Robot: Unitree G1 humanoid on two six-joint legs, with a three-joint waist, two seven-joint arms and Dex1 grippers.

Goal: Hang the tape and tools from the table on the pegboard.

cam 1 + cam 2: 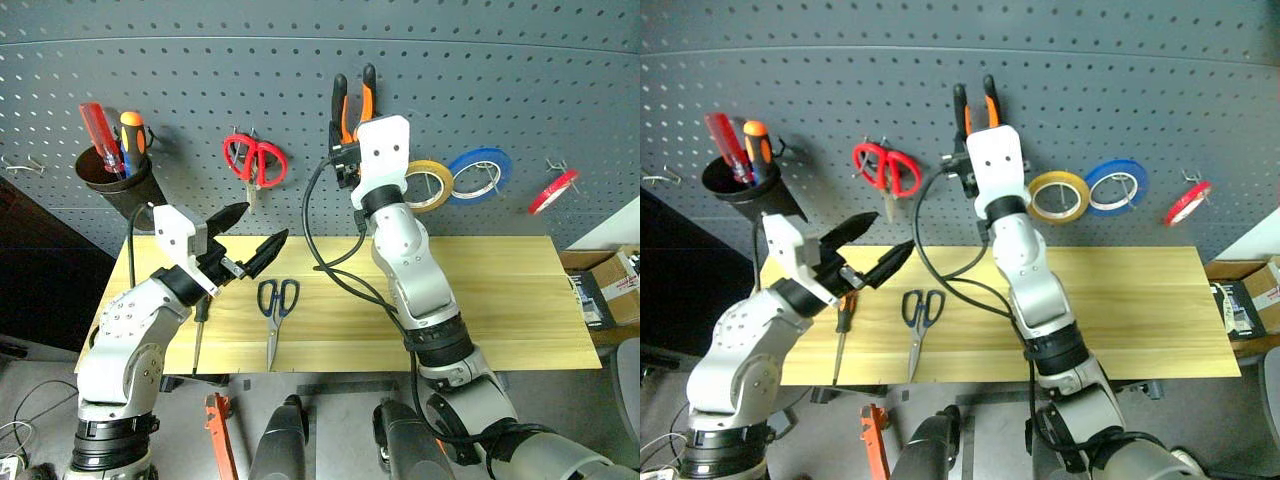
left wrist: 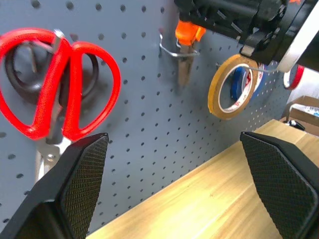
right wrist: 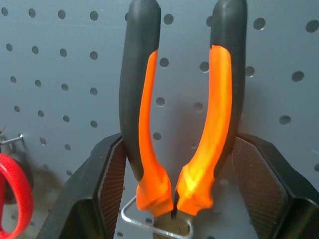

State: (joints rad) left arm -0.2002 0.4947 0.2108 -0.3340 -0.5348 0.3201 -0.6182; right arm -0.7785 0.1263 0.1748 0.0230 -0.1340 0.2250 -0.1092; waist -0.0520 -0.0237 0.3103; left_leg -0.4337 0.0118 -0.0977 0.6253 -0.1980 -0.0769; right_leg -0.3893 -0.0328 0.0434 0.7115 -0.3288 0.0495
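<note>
My right gripper (image 3: 180, 142) is up at the pegboard (image 1: 200, 80), shut on the pliers (image 1: 353, 100). Their orange-and-black handles point up, and their head rests in a wire hook (image 3: 149, 224). The red tape (image 1: 552, 192) hangs on a hook at the far right of the board. On the table (image 1: 500, 300) lie the dark-handled scissors (image 1: 277, 300) and, to their left, the slim screwdriver (image 1: 843, 320). Open and holding nothing, my left gripper (image 1: 265, 222) hovers above the table's left part, over the screwdriver, pointing toward the board.
On the board hang red-handled scissors (image 1: 255, 160), a yellow roll (image 1: 430, 185), a blue roll (image 1: 480, 175) and a black cup (image 1: 115, 180) holding two screwdrivers. A cardboard box (image 1: 615, 285) stands at the right. An orange tool (image 1: 220, 430) lies on the floor.
</note>
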